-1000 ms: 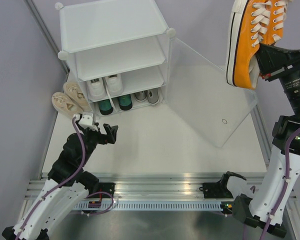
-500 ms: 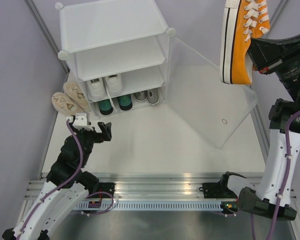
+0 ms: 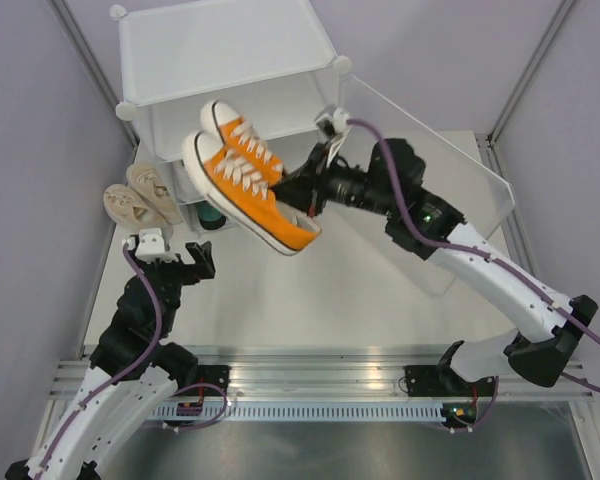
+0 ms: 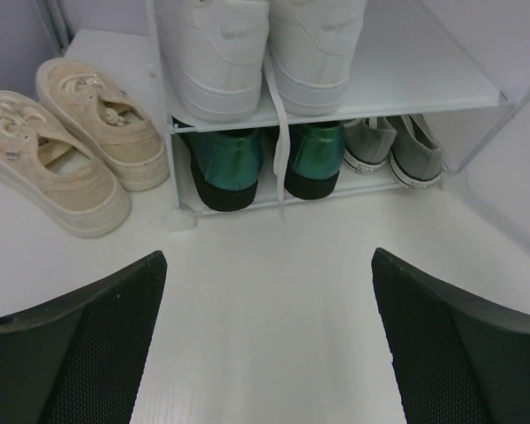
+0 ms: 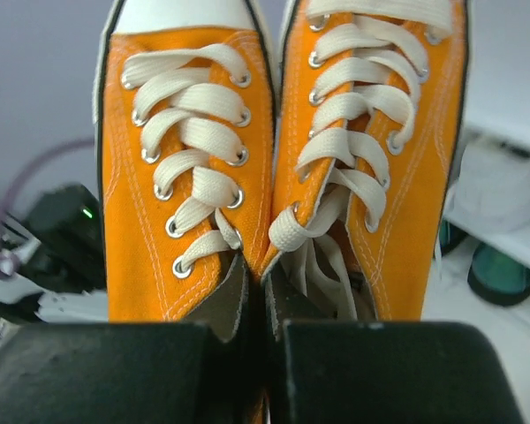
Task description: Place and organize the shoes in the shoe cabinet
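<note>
Above the white tabletop (image 3: 310,300), pale lilac walls (image 3: 30,150) around: left gripper (image 3: 175,258) released; beige lace-up sneakers (image 3: 140,200) ahead-left of it, beside the white plastic shoe cabinet (image 3: 220,50). Right gripper (image 3: 310,195) clenched on orange white-soled sneakers (image 3: 242,185), aloft before the cabinet.

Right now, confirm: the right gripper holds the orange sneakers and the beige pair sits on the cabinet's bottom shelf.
Wrong: the beige pair lies on the table beside the cabinet, per the left wrist view. The right gripper does hold the orange sneakers.
</note>
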`<action>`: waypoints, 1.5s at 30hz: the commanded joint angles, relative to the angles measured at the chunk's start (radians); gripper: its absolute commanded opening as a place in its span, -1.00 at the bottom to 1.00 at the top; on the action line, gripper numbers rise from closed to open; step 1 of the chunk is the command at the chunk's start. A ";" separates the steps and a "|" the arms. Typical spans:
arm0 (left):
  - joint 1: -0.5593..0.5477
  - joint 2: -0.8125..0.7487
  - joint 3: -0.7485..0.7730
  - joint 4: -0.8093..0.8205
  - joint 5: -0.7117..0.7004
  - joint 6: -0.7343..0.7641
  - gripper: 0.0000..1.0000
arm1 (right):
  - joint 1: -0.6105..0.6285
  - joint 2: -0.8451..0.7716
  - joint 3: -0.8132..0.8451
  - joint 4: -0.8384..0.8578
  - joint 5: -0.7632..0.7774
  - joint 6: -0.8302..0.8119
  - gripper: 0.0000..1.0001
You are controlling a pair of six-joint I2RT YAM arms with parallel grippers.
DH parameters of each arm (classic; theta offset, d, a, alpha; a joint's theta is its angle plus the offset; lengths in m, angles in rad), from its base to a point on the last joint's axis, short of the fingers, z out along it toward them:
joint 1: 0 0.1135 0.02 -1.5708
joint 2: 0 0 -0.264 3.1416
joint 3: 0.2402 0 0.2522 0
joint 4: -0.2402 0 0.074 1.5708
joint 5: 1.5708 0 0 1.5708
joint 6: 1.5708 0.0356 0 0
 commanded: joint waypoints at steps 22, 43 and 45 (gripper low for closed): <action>0.000 -0.014 0.006 0.020 -0.035 -0.001 0.99 | 0.202 0.204 -0.505 -0.034 0.748 -0.056 0.90; 0.001 -0.002 0.001 0.032 0.045 0.005 0.99 | 0.202 -0.126 -0.916 0.066 0.745 0.116 0.91; 0.001 -0.002 0.001 0.032 0.045 0.003 0.99 | 0.201 -0.095 -0.919 0.088 0.739 0.116 0.91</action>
